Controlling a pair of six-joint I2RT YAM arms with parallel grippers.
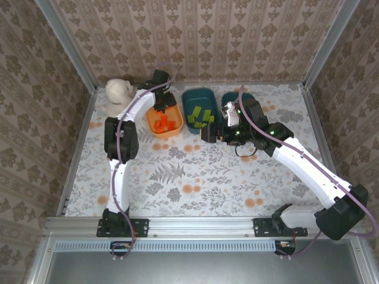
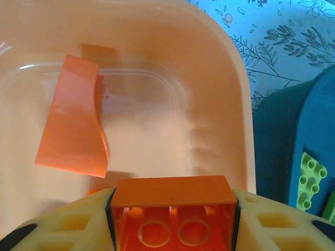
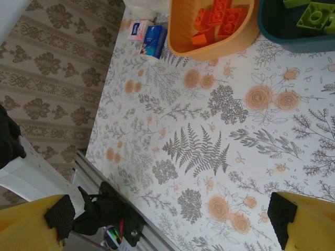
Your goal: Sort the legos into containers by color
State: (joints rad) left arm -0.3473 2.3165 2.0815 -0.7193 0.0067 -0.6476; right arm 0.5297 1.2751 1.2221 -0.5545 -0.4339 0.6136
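No writing can be read; the box (image 3: 155, 41) is blue and white, its print too blurred. A plush toy (image 1: 120, 96) sits at 11 o'clock on the table (image 1: 195, 177). The left arm (image 1: 121, 139) rises from its base, folds at the elbow and bends its wrist down over the far end of the orange tub (image 1: 169, 135). The left gripper (image 2: 172, 222) is clamped on one orange brick (image 2: 172, 194), hollow underside to the camera, above the tub floor. Inside lie perhaps five orange bricks (image 1: 166, 123), hard to count.

Three tubs line up near 12 o'clock: the orange one, a teal tub (image 1: 195, 94) with about five green bricks (image 1: 200, 118), and a second teal tub (image 1: 227, 98) partly behind the right arm (image 1: 302, 160). That arm stretches toward 11 o'clock. The right gripper (image 3: 167, 219) hangs over bare table, jaws wide apart, holding nothing.
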